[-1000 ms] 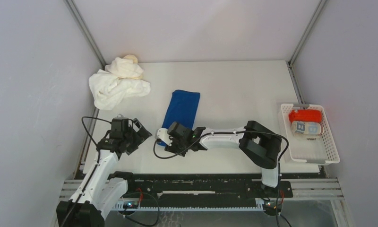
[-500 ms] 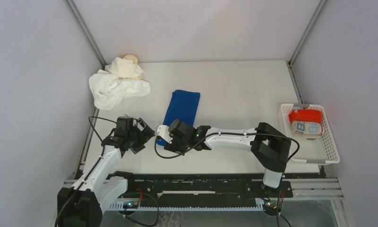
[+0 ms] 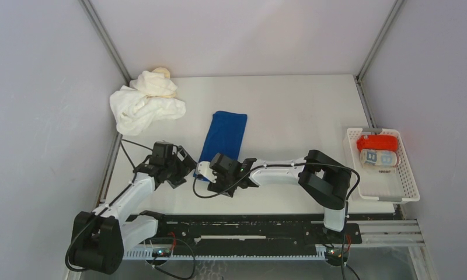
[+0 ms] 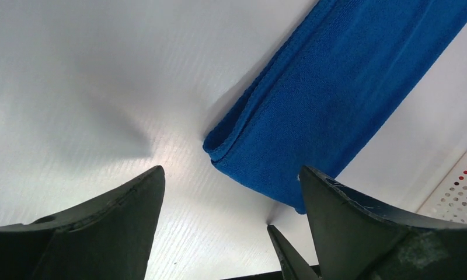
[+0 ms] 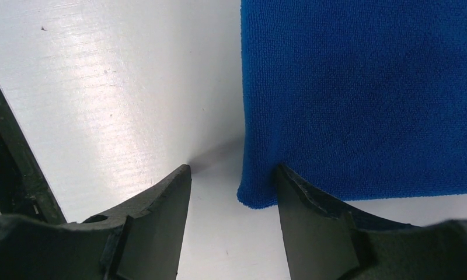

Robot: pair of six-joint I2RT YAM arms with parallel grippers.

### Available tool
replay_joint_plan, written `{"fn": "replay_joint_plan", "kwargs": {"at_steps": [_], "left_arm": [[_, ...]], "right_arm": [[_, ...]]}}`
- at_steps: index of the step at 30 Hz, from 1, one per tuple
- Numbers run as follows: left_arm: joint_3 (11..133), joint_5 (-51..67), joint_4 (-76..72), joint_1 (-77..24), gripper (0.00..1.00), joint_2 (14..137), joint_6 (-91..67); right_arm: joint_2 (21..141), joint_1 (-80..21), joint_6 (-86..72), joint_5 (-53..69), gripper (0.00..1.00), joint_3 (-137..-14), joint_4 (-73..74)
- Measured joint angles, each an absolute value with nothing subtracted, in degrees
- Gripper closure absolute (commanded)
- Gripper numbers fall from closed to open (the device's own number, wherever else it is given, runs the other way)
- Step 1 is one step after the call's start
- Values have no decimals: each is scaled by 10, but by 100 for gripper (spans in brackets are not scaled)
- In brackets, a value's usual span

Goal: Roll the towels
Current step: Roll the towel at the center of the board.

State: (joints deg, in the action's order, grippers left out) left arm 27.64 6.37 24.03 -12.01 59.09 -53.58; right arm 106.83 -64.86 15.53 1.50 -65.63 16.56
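Several pale towels lie heaped at the far left corner, unrolled and, I'd judge, waiting their turn. Your left gripper is spread wide over the near left corner of the blue towel and holds nothing. That towel lies folded flat mid-table, short end towards you, placed for rolling. Your right gripper stands about half open astride the other near corner, one finger over the cloth, nothing pinched. Rightmost, the white basket holds a red roll and a patterned roll, apparently finished.
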Motion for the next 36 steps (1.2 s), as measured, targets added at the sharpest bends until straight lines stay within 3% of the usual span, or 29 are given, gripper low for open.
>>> {"fn": "replay_joint_plan", "kwargs": {"at_steps": [8, 18, 36], "left_arm": [[276, 64, 203, -137, 37, 653, -552], [284, 76, 170, -157, 59, 709, -571], [295, 61, 198, -160, 62, 715, -571]], "right_arm": [[1068, -645, 153, 18, 46, -654, 160], [1066, -641, 150, 27, 46, -648, 147], [1037, -628, 155, 22, 42, -637, 127]]}}
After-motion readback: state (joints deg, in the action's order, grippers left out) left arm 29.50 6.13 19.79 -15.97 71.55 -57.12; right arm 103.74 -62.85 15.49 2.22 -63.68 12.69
